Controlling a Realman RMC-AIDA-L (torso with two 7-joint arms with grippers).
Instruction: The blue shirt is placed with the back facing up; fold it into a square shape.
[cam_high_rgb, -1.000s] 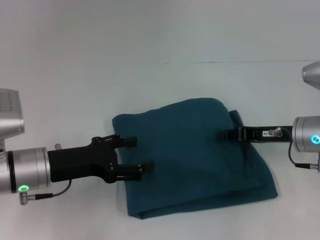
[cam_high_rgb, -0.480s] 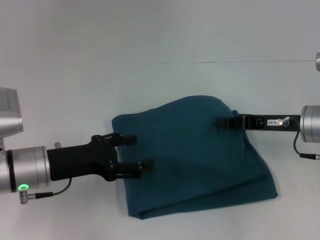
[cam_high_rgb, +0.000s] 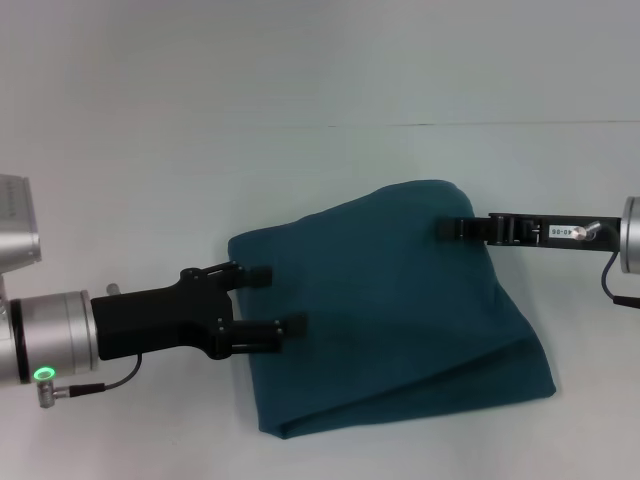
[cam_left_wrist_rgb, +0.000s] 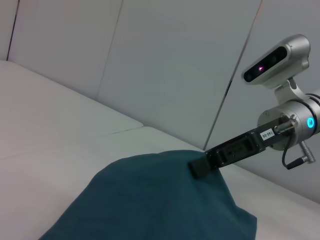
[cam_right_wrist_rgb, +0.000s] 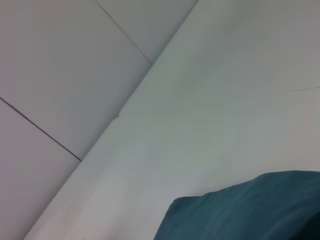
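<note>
Left end effector (cam_high_rgb: 277, 301) reaches in from the robot's left at the near-left edge of the blue shirt (cam_high_rgb: 390, 310), its two dark fingers spread apart, one over the shirt's left border and the other hovering above the cloth a little nearer the robot; nothing is pinched between them. Right end effector (cam_high_rgb: 447, 229) comes in from the robot's right at the far-right part of the bundle, its tip clamped on a raised hump of fabric.

Outward from both tools, the shirt sits in the middle of the white worktop (cam_high_rgb: 300, 100) as a compact, layered block with rounded far corners and a fold line running along its near side. No sleeves or collar show, so the folding looks largely done; the outline is roughly four-sided but lopsided, with the far-right portion puffed up. What seems left is flattening that hump, squaring the edges and drawing both arms clear.

The head view gives the overall outline and both arms. The left wrist view alone shows how high the cloth stands under the right tool's tip and the wall panels behind; the right wrist view shows only a corner of the shirt against the worktop.
</note>
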